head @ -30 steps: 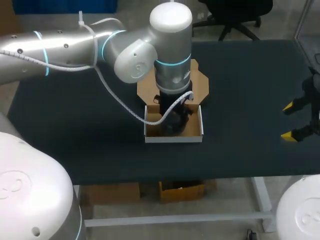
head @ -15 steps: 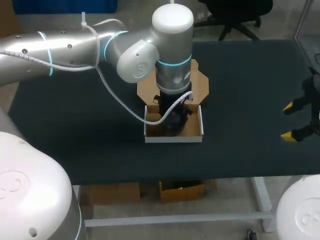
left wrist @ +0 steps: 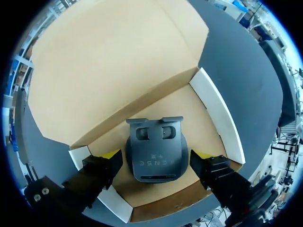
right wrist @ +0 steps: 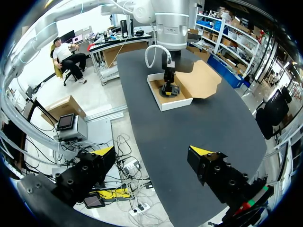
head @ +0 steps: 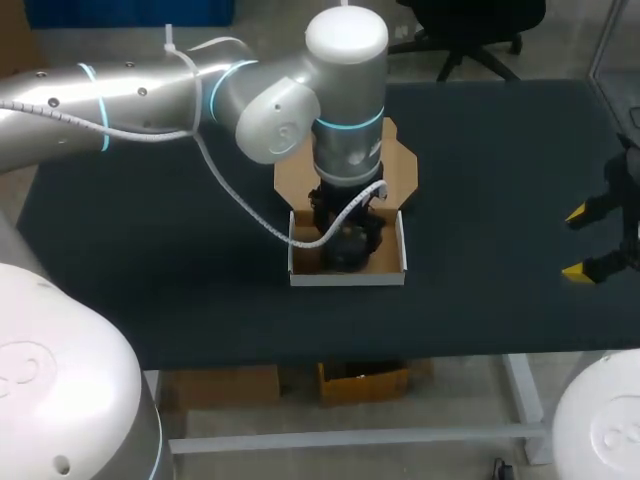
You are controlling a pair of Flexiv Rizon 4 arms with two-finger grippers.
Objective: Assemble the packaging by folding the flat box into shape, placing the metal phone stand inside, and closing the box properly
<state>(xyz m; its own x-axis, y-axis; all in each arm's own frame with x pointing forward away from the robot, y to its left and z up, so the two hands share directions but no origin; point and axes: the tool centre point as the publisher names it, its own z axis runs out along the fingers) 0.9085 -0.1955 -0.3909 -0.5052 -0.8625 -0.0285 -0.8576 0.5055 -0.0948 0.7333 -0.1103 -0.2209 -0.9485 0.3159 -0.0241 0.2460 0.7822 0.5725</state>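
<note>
The left gripper (left wrist: 155, 154) hangs down inside the box (left wrist: 218, 118), its fingers spread wide. The black metal phone stand (left wrist: 156, 142) lies folded flat on the brown cardboard floor, directly between the two yellow tips, which stand close at either side of it without pinching it. White walls rise around the floor. The lid (left wrist: 113, 61) lies open and flat on the far side of the stand. The box sits mid-table (head: 150, 250), under the left arm (head: 150, 95). The right gripper (head: 585, 241) hangs well apart at the table's right edge, fingers parted and empty.
</note>
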